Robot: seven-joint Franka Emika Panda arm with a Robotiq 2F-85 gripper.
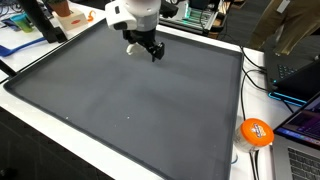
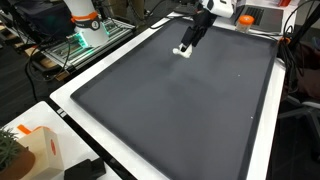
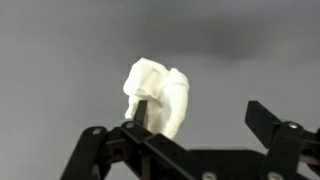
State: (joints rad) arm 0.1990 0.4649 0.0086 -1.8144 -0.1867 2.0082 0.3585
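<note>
Claw (image 3: 200, 118) fingers apart, gripping nothing. White crumpled wad (image 3: 158, 95) hangs above grey mat (image 1: 150, 110), off-centre, clinging to one finger. Suggest: lower or shake finger until wad comes free.

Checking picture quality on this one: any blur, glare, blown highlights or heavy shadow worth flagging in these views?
Wrist view: the white crumpled wad is very bright, nearly washed out, with soft edges. The open tool reads as a dark silhouette, and the background darkens toward the top. Both exterior views: light falls evenly on the grey mat with no strong glare, but the pictures are coarse and fine detail is lost.
</note>
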